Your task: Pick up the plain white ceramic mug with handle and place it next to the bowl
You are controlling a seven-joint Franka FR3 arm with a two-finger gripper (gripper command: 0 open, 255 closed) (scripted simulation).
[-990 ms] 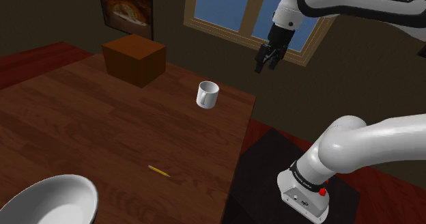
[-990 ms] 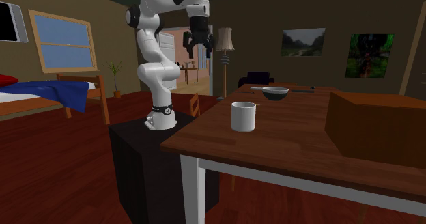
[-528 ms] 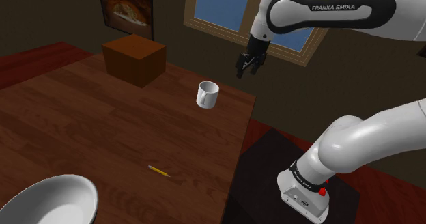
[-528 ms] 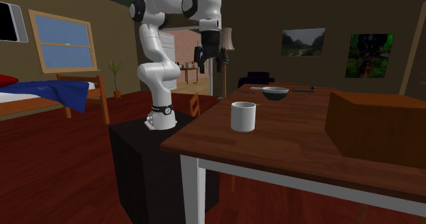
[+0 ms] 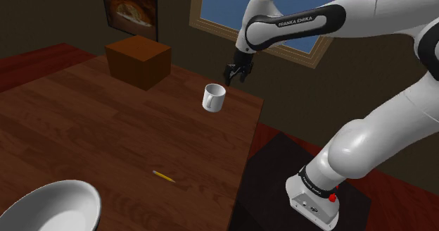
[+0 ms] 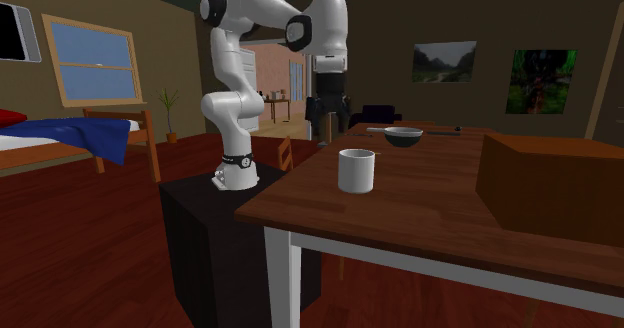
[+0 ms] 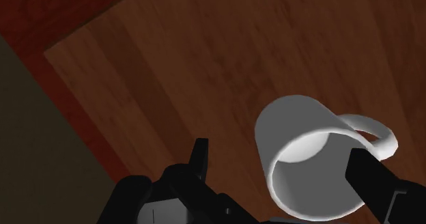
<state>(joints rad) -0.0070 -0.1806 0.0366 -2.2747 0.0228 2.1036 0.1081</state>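
**Wooden table (image 5: 98,124), mug (image 5: 214,97) not yet grasped**

Upright and white, the mug stands near the table edge facing the stand, well apart from the bowl (image 5: 49,205). The end effector (image 5: 236,73) hovers just above it, fingers spread, touching nothing.

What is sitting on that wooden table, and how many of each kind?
white mug: 1
bowl: 1
yellow pencil: 1
brown box: 1
Total: 4, plus a few utensil-like things near the bowl
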